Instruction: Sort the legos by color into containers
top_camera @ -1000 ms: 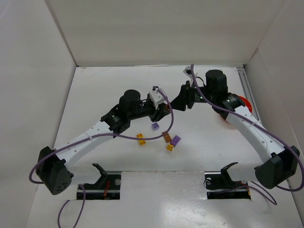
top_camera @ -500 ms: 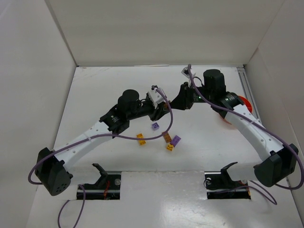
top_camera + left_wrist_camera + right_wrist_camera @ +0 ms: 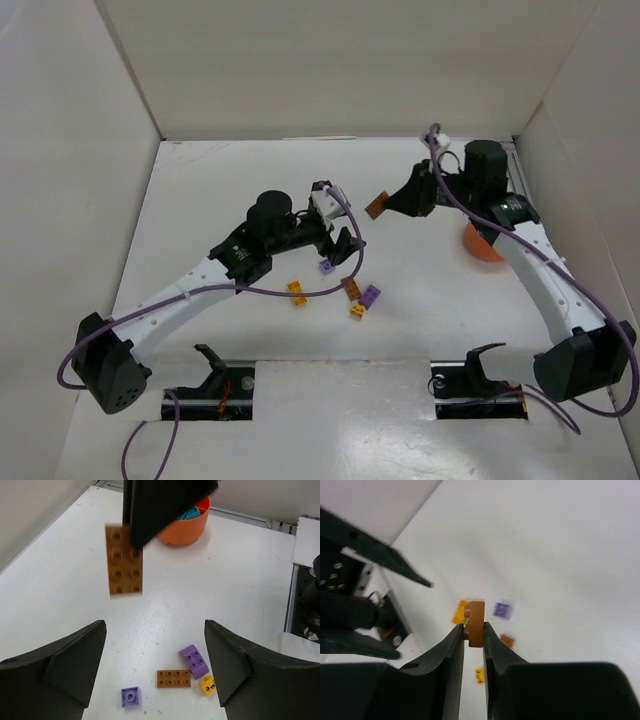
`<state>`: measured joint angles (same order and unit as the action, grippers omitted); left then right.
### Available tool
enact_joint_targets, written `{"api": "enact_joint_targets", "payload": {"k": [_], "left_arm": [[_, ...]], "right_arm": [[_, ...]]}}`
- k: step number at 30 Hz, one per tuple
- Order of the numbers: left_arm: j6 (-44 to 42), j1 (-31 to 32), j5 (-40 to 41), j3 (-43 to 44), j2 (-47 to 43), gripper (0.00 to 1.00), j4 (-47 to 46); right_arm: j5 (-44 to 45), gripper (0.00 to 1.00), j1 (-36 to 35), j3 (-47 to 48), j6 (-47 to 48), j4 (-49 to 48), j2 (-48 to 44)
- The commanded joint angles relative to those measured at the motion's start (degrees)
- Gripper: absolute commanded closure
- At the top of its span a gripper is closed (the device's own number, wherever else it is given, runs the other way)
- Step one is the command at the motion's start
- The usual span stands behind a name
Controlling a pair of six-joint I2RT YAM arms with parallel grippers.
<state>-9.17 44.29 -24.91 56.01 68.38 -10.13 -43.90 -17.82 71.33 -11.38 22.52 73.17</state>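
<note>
Right end effector (image 3: 473, 630), gripping the brown lego (image 3: 123, 560), has pulled away; left end effector (image 3: 155, 630) has opened.

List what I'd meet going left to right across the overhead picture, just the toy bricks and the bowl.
Yellow-orange plastic brick → small pale purple square plastic brick → brown plastic brick lying flat → brown plastic brick held aloft → round orange plastic bowl.
</note>
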Motion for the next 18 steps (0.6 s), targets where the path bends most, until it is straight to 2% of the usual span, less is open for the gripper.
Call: {"api": "enact_joint_targets", "payload": {"k": [1, 5, 6, 7, 10, 11, 12, 14, 18], "left_arm": [[2.0, 0.4, -0.3, -1.9, -3.6, 0.23, -3.3], [7.1, -1.6, 0.2, -4.9, -6.0, 0.11, -5.6], [9.1, -3.6, 1.0, -4.9, -6.0, 0.01, -5.6], [12.8, -4.7, 3.3, -5.6, -6.5, 0.0, -5.6], [20.4, -10.5, 4.2, -5.6, -6.5, 0.0, -3.3], [26.2, -12.5, 4.2, -6.2, -4.9, 0.0, -3.3], [28.6, -14.5, 3.1, -6.2, -4.0, 0.0, -1.6], [34.1, -22.7, -3.4, -5.5, -0.5, 0.0, 1.1], [34.7, -27.2, -9.4, -6.0, 4.1, 0.0, 2.0]], "right_arm": [[2.1, 1.0, 8.3, -1.4, 5.0, 1.9, -5.1], [2.8, 1.0, 19.1, -1.4, 11.1, 7.3, -6.4], [6.4, 1.0, 21.3, -1.4, 12.7, 9.3, -6.4], [9.1, 1.0, 24.8, -0.7, 15.4, 12.5, -6.9], [24.5, 1.0, 26.6, 0.9, 17.5, 17.0, -6.4], [27.5, 1.0, 27.2, 1.8, 17.5, 17.5, -6.4], [30.0, 1.0, 28.1, 2.4, 17.5, 17.6, -5.8], [36.0, 1.0, 30.5, 3.0, 18.1, 17.6, -5.1], [38.7, 1.0, 36.2, 3.6, 19.2, 17.6, -2.6]]}}
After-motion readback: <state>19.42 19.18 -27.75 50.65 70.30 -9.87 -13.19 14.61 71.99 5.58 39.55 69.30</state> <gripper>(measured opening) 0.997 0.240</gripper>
